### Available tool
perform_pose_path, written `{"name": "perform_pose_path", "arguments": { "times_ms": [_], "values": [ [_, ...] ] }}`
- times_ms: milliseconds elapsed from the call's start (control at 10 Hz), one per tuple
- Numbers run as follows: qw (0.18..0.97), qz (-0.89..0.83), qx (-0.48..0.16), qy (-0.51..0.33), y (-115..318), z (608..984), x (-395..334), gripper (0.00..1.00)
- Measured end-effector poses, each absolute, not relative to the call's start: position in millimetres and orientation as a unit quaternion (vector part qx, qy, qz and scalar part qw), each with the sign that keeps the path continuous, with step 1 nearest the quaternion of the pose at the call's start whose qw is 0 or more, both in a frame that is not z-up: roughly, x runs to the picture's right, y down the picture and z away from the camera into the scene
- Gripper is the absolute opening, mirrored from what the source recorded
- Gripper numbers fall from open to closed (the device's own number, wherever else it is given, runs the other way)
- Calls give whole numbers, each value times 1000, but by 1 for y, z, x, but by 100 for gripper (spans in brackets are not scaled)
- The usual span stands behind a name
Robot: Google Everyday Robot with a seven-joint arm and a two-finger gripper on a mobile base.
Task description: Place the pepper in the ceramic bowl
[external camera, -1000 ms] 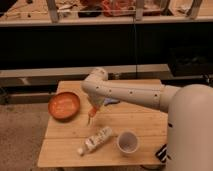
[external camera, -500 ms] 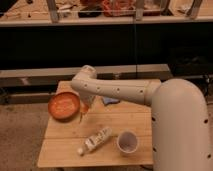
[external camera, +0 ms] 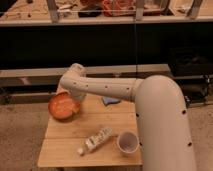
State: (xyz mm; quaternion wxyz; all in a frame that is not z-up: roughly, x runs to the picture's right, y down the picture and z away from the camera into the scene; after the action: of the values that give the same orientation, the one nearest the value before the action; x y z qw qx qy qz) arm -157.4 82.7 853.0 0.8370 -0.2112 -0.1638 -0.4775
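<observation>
The ceramic bowl [external camera: 54, 108], orange and shallow, sits at the left rear of the wooden table [external camera: 60, 150]. My gripper [external camera: 74, 102] hangs from the white wrist directly over the bowl's right side, shut. The pepper was in its fingers a moment ago; here it is lost against the bowl's orange and behind the wrist, so I cannot pick it out.
A white labelled bottle [external camera: 97, 140] lies on its side at the table's front. A white cup [external camera: 128, 142] stands to its right. A blue object [external camera: 111, 101] lies below the arm. Dark shelving runs along the back.
The arm has swung left, carrying the gripper and pepper from the table's middle to above the bowl. Bottle and cup have not moved.
</observation>
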Motion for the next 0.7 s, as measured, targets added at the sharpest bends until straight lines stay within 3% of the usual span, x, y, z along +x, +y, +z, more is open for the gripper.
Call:
{"name": "perform_pose_path", "arguments": {
  "times_ms": [700],
  "values": [
    [835,-482,-203,-173,69,862,-180,3]
  ]
}}
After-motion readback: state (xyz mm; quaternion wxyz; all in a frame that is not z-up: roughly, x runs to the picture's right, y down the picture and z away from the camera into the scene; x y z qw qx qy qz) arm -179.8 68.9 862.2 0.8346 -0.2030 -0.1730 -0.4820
